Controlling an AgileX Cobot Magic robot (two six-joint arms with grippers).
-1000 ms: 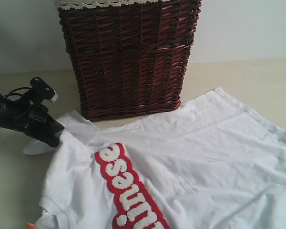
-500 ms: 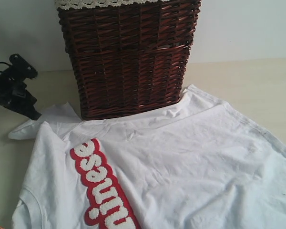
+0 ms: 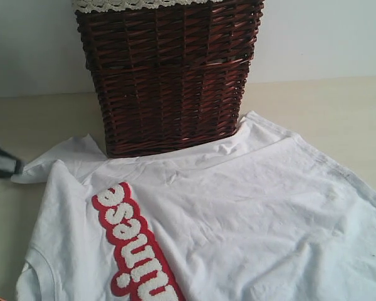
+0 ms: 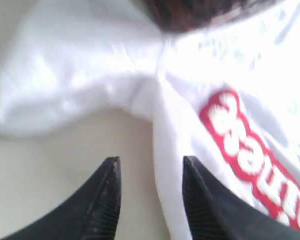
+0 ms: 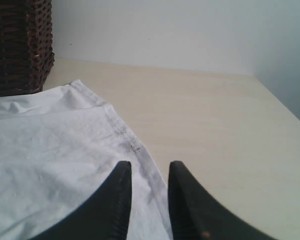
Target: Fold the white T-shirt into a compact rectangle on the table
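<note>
The white T-shirt [image 3: 238,207] lies spread on the table [image 3: 326,106], its red letter patch [image 3: 133,244] at the front left. One sleeve [image 3: 56,160] points left beside the basket. My left gripper [image 4: 151,160] hovers open over bare table beside the shirt's side edge [image 4: 165,150], with nothing between its fingers. In the exterior view only a grey tip of the left arm [image 3: 1,164] shows at the left edge. My right gripper [image 5: 150,164] is partly open well above the shirt's hem [image 5: 140,155]. It is outside the exterior view.
A tall dark wicker basket [image 3: 169,75] with cream lace trim stands at the back, and the shirt's far edge touches its base. A pale wall rises behind it. Bare table [image 5: 215,130] runs right of the hem to the table's edge [image 5: 285,110].
The left gripper pulled the sleeve leftwards, spreading the shirt, then let go, opened and drew back almost out of the exterior view. The shirt has lain still since.
</note>
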